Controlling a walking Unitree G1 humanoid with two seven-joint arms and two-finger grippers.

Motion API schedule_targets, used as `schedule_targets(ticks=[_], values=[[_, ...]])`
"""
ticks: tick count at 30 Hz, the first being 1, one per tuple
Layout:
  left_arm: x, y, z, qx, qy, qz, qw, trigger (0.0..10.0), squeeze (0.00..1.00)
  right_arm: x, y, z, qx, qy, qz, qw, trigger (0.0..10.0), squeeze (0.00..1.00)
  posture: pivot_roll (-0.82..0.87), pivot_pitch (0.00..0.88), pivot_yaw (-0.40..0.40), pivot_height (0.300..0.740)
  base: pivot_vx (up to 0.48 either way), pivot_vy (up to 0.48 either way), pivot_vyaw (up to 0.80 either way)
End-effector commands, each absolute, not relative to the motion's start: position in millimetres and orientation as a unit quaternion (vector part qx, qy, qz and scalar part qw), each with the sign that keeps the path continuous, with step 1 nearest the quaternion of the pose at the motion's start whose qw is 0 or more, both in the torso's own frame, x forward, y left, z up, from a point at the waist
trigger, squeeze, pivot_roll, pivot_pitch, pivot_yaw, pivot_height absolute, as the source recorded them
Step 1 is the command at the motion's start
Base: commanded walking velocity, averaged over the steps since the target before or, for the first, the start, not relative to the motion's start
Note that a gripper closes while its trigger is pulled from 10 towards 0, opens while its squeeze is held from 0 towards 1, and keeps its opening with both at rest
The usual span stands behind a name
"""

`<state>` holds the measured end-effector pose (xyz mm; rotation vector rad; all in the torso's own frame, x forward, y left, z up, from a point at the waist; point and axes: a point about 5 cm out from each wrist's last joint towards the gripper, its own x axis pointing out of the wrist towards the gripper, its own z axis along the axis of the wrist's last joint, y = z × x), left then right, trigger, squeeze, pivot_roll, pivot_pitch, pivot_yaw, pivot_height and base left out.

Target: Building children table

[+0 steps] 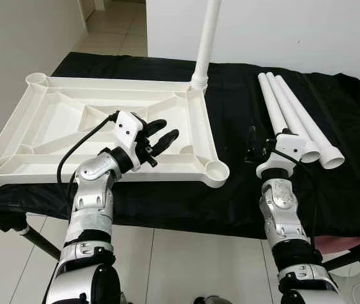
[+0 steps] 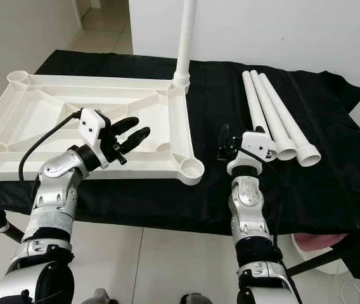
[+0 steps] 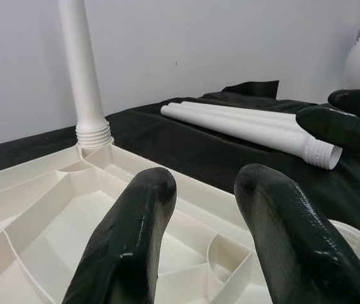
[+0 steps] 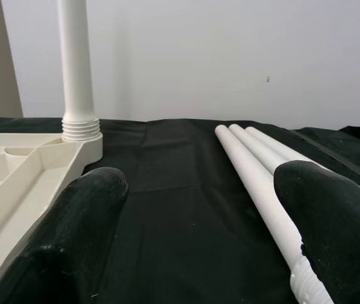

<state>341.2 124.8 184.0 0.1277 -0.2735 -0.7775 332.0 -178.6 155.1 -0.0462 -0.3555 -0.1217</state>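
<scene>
The robot has two shiny silver arms with black rings at the joints. Each arm ends in a white block and two long black fingers. The left gripper (image 1: 161,140) has smooth, glossy fingers. A black cable loops from its white block down to the silver arm. The right gripper (image 2: 225,145) has a thin black cable too.

A black cloth (image 1: 237,101) drapes the work surface, above a pale tiled floor (image 1: 167,266).

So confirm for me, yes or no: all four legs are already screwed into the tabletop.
No, just one leg stands in a corner socket of the tabletop; three loose legs lie on the black cloth.
</scene>
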Motion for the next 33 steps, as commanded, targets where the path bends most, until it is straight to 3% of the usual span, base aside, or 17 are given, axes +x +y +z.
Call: schedule_targets(ticks=[1, 33], values=[[351.1, 149.0, 186.7, 0.018, -0.144, -0.141, 0.979, 10.0, 0.00, 330.2, -177.5, 154.2, -0.027, -0.177, -0.057, 0.982, 10.0, 0.00, -0.01, 0.013, -0.019, 0.740, 0.000, 0.000, 0.00], [348.1, 147.9, 189.8, 0.006, -0.149, -0.142, 0.979, 10.0, 0.00, 331.3, -171.9, 152.1, -0.034, -0.171, -0.041, 0.984, 10.0, 0.00, 0.00, 0.000, -0.034, 0.740, 0.260, 0.000, 0.00]])
